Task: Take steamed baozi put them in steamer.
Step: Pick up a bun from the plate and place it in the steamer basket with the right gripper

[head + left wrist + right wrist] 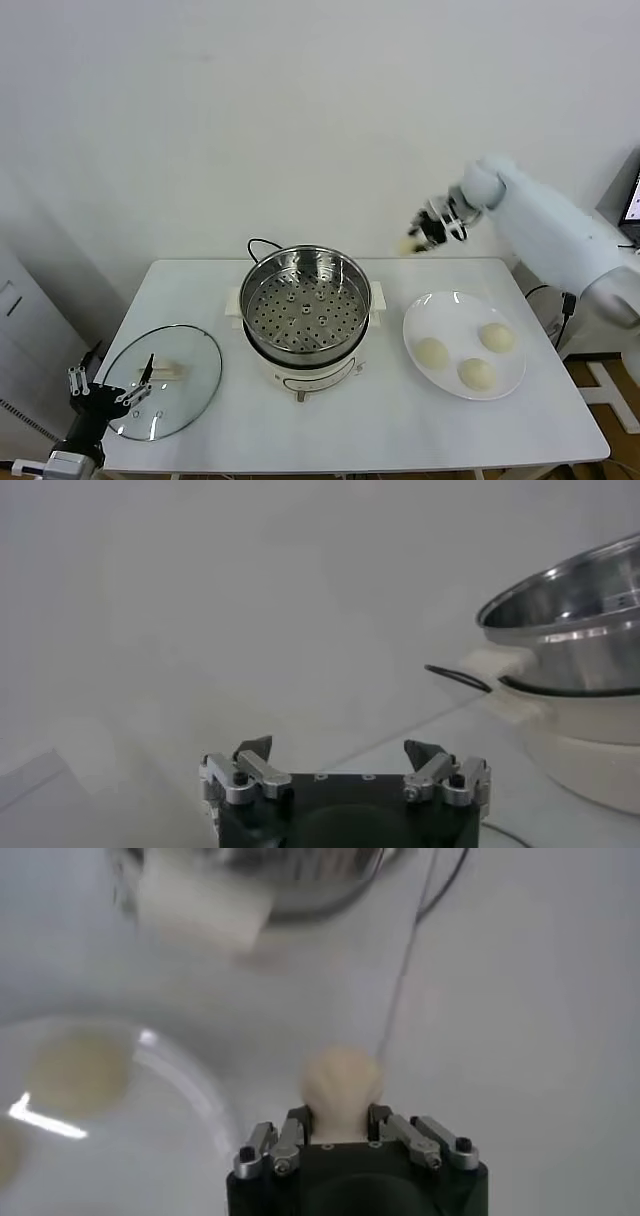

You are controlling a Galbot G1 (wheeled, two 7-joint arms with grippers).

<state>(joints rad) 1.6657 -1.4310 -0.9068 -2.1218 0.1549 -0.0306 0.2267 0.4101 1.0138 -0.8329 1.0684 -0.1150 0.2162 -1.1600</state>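
Note:
The steel steamer point(305, 300) stands on its cream base in the middle of the table, its perforated tray bare. Three cream-white baozi point(432, 352) lie on the white plate point(425, 318) to its right. My right gripper point(420, 240) is up in the air behind the plate, right of the steamer, shut on a fourth baozi point(342, 1086). The steamer's rim shows in the right wrist view point(300, 878), the plate point(190, 1098) beside it. My left gripper point(110, 392) is open and empty at the table's front left; its wrist view shows the steamer point(570, 610) off to the side.
A round glass lid with a white handle point(165, 378) lies flat at the front left, next to my left gripper. A black cord point(258, 245) runs behind the steamer. A white wall stands behind the table.

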